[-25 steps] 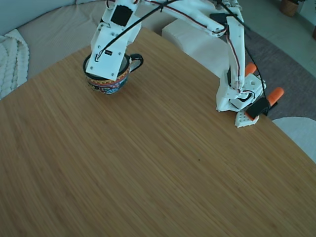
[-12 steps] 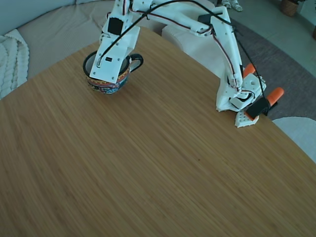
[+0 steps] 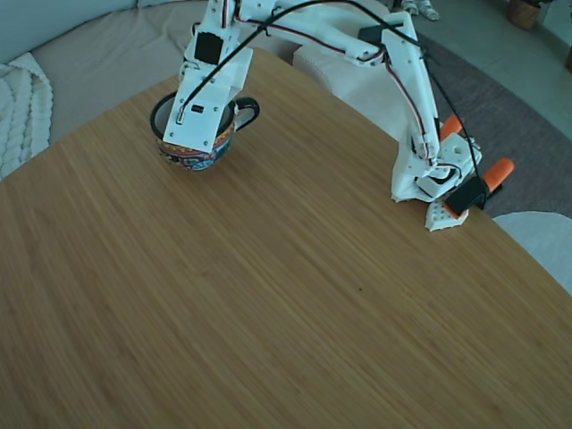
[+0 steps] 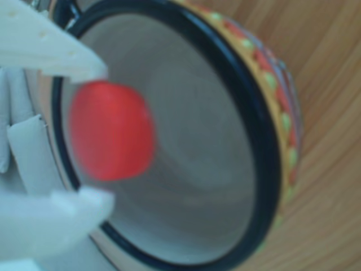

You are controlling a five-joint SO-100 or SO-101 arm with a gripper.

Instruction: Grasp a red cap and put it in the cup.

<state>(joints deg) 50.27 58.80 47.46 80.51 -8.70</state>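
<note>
Gripper has lowered toward cup since 1 s ago; fingers spread, red cap blurred, apparently loose over cup's mouth. Drop likely underway.

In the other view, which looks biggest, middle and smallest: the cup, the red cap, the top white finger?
1. The cup, biggest.
2. The red cap.
3. The top white finger, partly cut off and near the camera, so second and third are unsure.

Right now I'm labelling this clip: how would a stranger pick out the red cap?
Find the wooden table, then the cup with its black rim near its far edge. In the other view, the red cap shows against the cup's pale interior between the white jaws: small, round, the only bright red thing.
</note>
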